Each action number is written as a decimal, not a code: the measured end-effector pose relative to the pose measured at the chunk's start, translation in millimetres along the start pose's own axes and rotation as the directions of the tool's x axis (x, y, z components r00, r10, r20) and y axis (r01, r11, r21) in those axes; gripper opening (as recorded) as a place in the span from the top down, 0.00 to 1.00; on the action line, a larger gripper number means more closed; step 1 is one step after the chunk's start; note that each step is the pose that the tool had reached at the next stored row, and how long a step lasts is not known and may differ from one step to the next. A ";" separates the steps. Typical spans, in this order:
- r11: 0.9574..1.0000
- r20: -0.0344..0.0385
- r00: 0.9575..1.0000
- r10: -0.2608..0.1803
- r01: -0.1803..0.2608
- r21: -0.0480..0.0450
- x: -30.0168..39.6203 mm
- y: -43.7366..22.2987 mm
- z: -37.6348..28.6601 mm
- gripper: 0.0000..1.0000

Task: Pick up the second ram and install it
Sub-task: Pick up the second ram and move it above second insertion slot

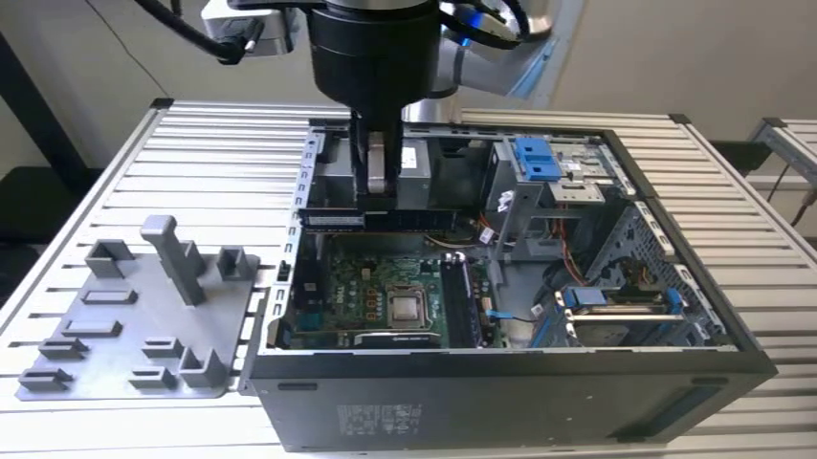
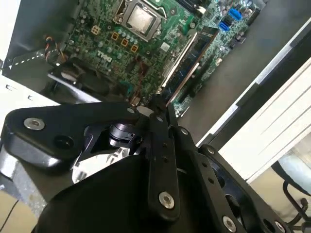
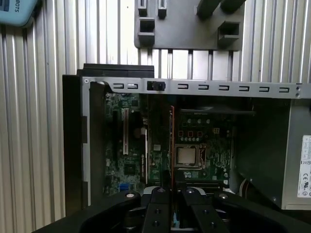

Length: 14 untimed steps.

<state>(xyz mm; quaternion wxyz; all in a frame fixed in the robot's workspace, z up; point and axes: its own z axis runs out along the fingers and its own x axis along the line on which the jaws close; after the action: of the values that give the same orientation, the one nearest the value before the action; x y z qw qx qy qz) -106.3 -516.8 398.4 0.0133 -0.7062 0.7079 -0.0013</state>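
Gripper (image 1: 374,203) pinches second ram (image 1: 428,219) on edge, long axis horizontal.

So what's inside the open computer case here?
The green motherboard with its silver processor, blue-tabbed drive bays, and the gripper shut on the second ram. Whatever lies right beneath the ram and gripper is covered.

White lettering marks the green motherboard (image 2: 92,43). A printed label (image 3: 305,167) sits on the grey power supply (image 3: 291,126), and fine white print covers the computer case's (image 1: 537,411) outer panel. Only some of it is legible.
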 end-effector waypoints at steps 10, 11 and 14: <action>1.000 0.000 1.000 -0.004 0.004 0.000 0.0 -36.1 0.8 0.86; 1.000 0.000 1.000 -0.004 0.004 0.000 -0.1 -39.5 0.9 0.86; 1.000 0.000 1.000 -0.005 0.005 0.000 -0.1 -50.0 1.1 0.86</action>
<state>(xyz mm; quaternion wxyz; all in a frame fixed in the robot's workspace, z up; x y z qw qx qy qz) -56.3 -516.8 398.4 0.0132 -0.7078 0.7063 -0.0012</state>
